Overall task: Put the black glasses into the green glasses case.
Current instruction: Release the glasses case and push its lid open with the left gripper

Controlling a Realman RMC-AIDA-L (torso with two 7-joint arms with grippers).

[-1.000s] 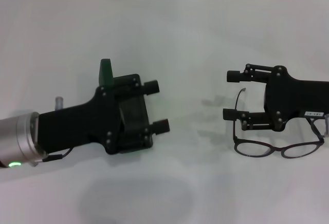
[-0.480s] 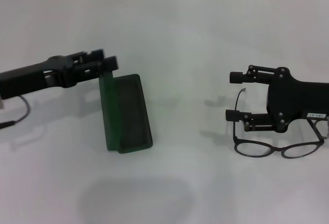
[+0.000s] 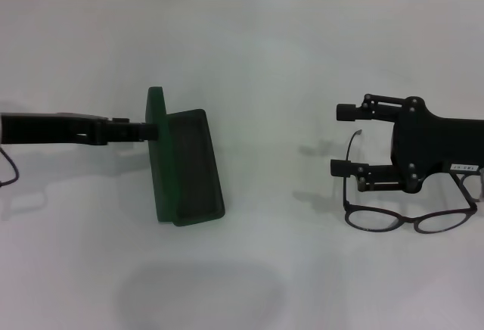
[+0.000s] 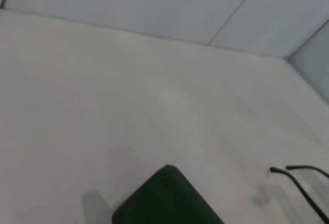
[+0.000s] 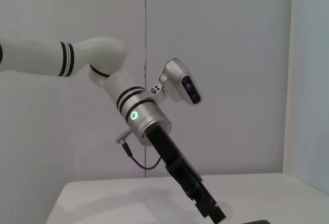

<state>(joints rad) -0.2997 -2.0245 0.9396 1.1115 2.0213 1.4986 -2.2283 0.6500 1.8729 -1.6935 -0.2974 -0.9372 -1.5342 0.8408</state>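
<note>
Head view is showing the left gripper (image 3: 151,130) reaching in sideways, its tip touching the raised lid of the green glasses case (image 3: 185,167); whether it is pinching the lid I cannot tell. The case is lying with its long axis running away from the robot. The right gripper (image 3: 346,139) is hovering wide open, holding nothing, over the black glasses (image 3: 408,216), whose frame is stretching crosswise on the tabletop (image 3: 287,57), lenses nearest the robot.

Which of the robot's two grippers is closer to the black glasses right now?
The right. The right gripper hovers open directly over the black glasses. The left gripper is far across the table, at the raised lid of the green glasses case.
</note>
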